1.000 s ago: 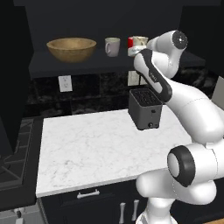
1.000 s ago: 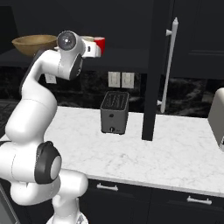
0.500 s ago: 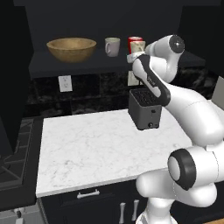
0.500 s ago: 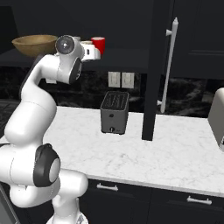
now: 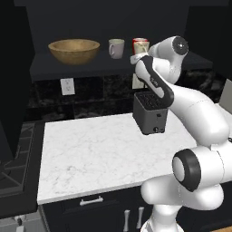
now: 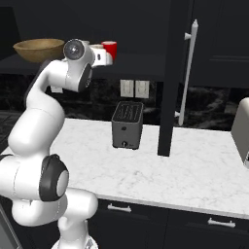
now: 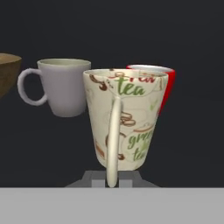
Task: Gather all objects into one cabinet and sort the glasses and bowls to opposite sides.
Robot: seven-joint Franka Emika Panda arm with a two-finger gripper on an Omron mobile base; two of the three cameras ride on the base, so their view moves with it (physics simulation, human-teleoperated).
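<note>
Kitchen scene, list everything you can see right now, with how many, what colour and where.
wooden bowl: one, light brown, left end of the cabinet shelf.
grey mug: one, grey, on the shelf right of the bowl.
red mug: one, red, on the shelf behind the cream cup.
cream cup: one, cream with tea lettering and a handle, held at the shelf in front of the red mug.
cabinet: one, matte black, open, above the counter.
toaster: one, dark grey, on the counter.
counter: one, white marble.
tall cabinet handle: one, white.
gripper: one, shut on the cup's handle.
</note>
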